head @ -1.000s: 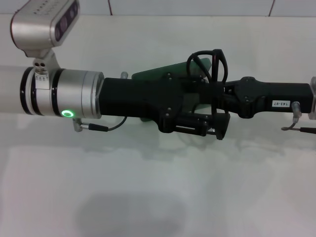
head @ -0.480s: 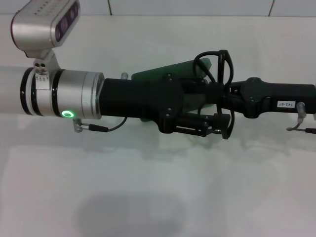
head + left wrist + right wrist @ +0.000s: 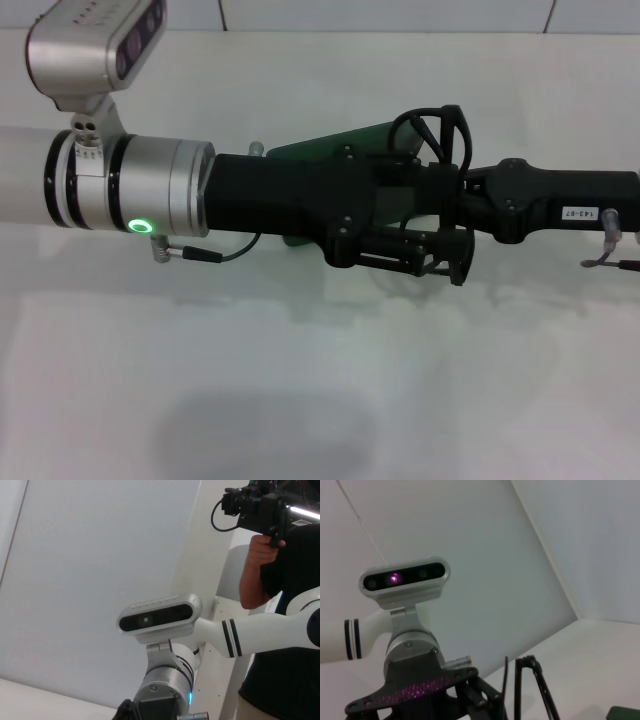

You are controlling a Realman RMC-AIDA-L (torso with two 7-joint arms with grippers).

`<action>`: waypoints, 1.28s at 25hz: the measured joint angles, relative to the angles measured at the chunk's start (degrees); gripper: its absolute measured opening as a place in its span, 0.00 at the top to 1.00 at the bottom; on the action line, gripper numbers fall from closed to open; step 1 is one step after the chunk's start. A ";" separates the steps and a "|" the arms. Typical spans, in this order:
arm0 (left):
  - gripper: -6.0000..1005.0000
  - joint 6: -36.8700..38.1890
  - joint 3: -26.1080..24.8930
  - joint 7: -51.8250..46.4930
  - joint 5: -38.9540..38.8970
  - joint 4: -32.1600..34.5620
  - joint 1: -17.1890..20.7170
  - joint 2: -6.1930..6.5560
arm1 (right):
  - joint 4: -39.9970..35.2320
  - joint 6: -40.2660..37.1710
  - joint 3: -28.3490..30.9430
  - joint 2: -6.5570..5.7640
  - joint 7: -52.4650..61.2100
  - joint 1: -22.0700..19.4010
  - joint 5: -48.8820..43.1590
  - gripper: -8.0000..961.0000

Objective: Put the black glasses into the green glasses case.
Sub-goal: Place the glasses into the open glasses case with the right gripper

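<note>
Glasses held over the half-hidden case

The black glasses [image 3: 440,135], light, springy wire, easily bent, sit at one o'clock of the table [image 3: 300,400], clamped in the right end effector [image 3: 445,185]; best gripped at the frame. The green glasses case [image 3: 340,143] lies beneath the left end effector [image 3: 400,255], which is open.

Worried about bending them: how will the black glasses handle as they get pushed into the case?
The black glasses look thin and wiry, so probably light and easily bent. Their slender temple arms may flex or snag on the green glasses case, which sits mostly hidden behind both arms.
</note>
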 joint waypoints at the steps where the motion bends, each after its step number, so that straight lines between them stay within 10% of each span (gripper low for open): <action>1: 0.21 -0.03 0.01 0.00 0.00 0.02 -0.03 0.00 | 0.00 -0.02 -0.16 0.01 0.00 0.07 -0.06 0.86; 17: 0.21 -0.26 -1.45 0.00 -0.19 0.04 0.80 0.47 | -0.17 1.07 3.48 -0.55 -0.87 -0.69 -0.73 0.85; 26: 0.21 -4.62 -20.51 7.92 -0.47 -0.48 8.94 -0.77 | -16.37 6.29 3.89 1.13 -3.69 -5.68 -4.58 0.84; 32: 0.21 -11.50 -27.39 10.18 -0.75 -2.43 10.67 -2.37 | -31.06 20.85 -10.96 1.01 -0.24 -8.08 -9.43 0.84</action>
